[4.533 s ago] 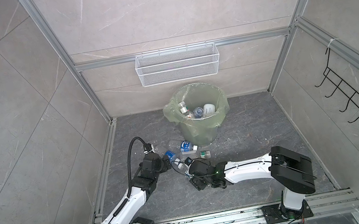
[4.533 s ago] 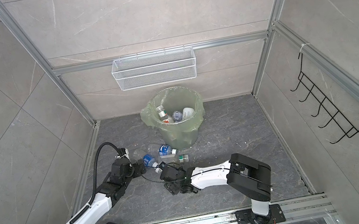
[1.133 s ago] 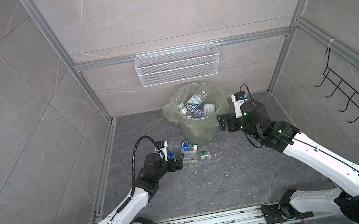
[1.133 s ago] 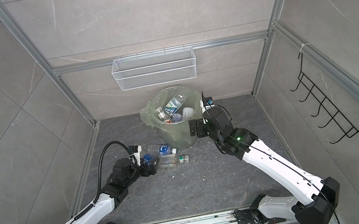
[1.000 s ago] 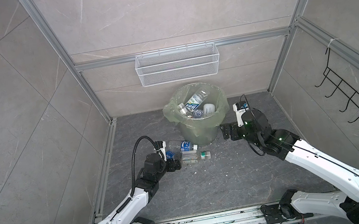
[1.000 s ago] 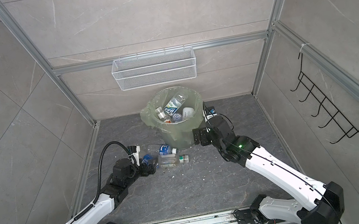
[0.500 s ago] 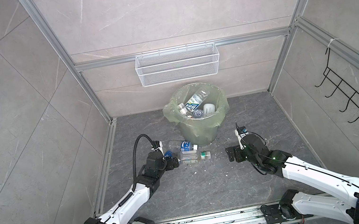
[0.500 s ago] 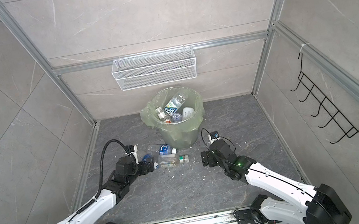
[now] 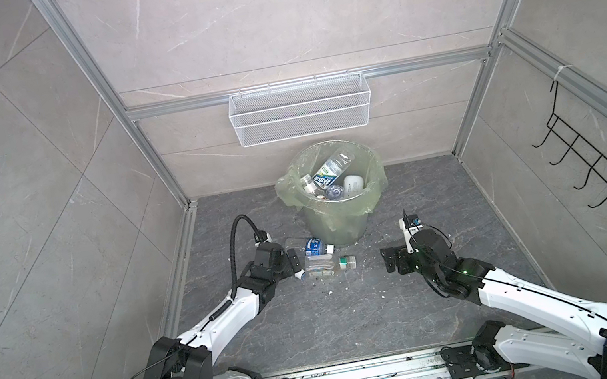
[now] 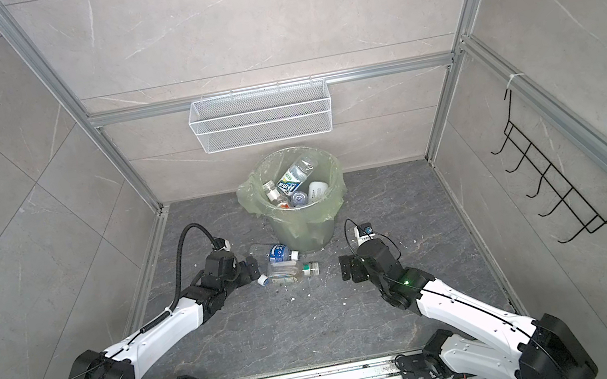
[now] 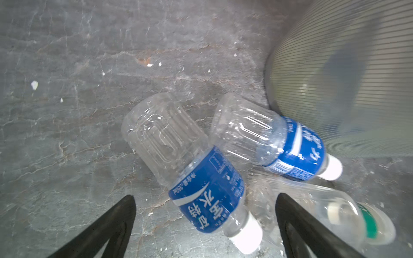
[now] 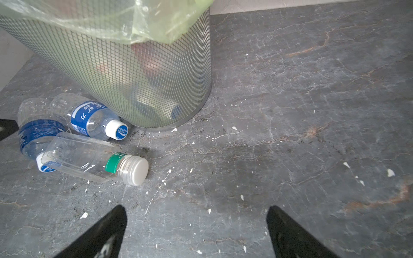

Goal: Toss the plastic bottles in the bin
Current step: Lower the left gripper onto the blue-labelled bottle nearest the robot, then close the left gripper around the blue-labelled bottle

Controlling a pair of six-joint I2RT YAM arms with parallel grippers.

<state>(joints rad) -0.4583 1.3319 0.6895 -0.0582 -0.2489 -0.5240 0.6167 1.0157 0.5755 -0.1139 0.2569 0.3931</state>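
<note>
Moved: right tool [image 9: 390, 263] has dropped from beside the rim of the bin [image 9: 336, 227] to hover over the table [image 9: 317, 323]; left tool [image 9: 290, 263] has edged up to the loose bottles.
Table: dark grey stone, flecked with white crumbs.
Bin: round and mesh-walled, lined with a pale green bag [image 9: 287, 191], at the back middle of the table; the bottles in the bin [image 9: 328, 171] lie heaped together.
Right tool: fingers spread wide, holding nothing, over bare table right of the bin's foot, well apart from the loose bottles.
Left tool: fingers spread wide, one on either side of the label end of the near blue-label bottle [image 11: 201, 189], gaps showing on both sides; no grip.
Loose bottles: three on their sides, clustered just front-left of the bin.
Far blue-label bottle [image 11: 290, 152]: white cap, lying close against the bin's foot.
Green-band bottle [image 12: 89, 158]: clear, white cap, lying in front of the two blue ones.
</note>
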